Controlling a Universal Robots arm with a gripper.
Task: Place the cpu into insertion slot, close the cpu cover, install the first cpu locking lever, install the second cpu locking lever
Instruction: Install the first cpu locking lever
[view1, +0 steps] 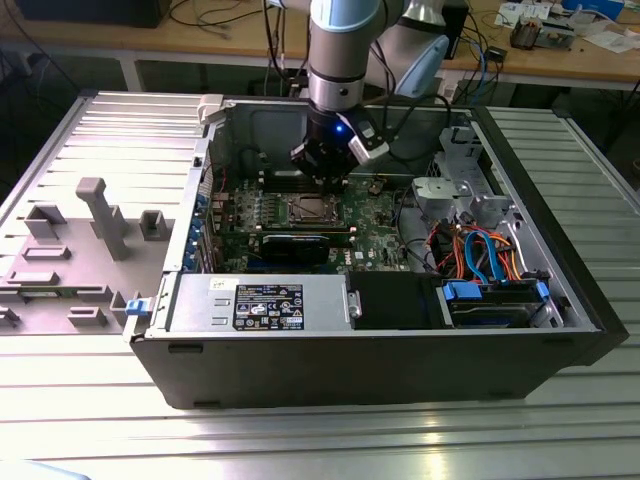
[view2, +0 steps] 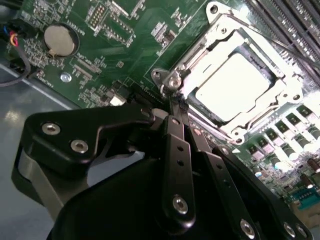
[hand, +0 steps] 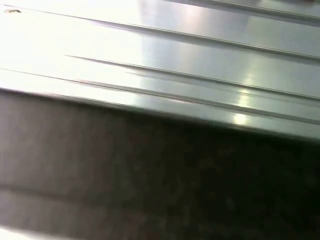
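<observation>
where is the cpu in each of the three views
Exterior view: the cpu sits in the socket on the green board, just below the end effector.
Second wrist view: its pale metal top is framed by the cpu cover, beyond the closed end effector tips.
First wrist view: I cannot find it; ribbed metal above a dark band.
Shared landmark: the end effector, close by the socket in the exterior and second wrist views.

Ribbed grey metal tabletop, open black computer case lying on its side directly on it, grey moulded parts holder beside the case toward the exterior view's left, touching its edge
</observation>
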